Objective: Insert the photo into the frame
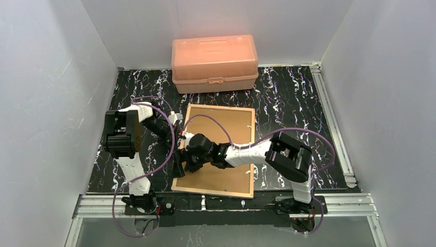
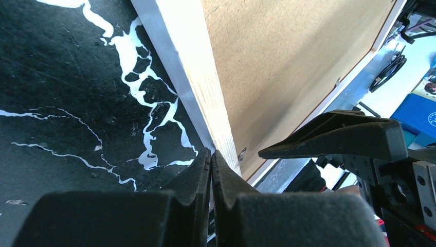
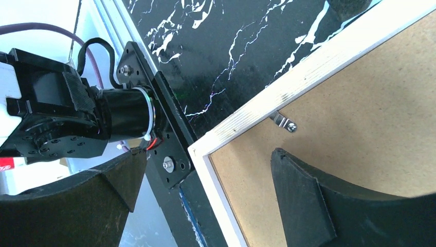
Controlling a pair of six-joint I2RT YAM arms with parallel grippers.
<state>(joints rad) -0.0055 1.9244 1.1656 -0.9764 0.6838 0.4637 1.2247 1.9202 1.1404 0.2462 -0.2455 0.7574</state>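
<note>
Frame (image 1: 254,149) lies back-up, flat on the table (image 1: 288,103), tan wood rails showing and the brown backing board (image 1: 221,128) sitting inside the rails. An orange box (image 1: 215,63) sits behind it, well apart and not involved. The photo is not visible in any view, so I cannot tell whether it is already under the board or somewhere out of sight. The left gripper (image 2: 211,154) is closed, fingers pressed together with nothing visible between them, tips at the foot of the frame's left rail where it meets the table. The right gripper (image 3: 208,154) is spread wide and holds nothing; it sits astride the frame's near-left corner, one finger over the backing board and the other off the frame toward the table edge. A small metal tab (image 3: 284,122) screwed to the board near that corner points out to the rail. Judged step: work on the frame's back at its left edge, either freeing the board to get the photo in or securing it after; the views don't settle which. If the board still has to come out, the next move probably calls for turning the tab out of the rail, then catching the thin board edge without dragging the whole frame, with the closed left fingers bracing the rail. If the photo is already inside, the tabs need turning into the rails instead. Risk: the frame sliding on the slick table.
</note>
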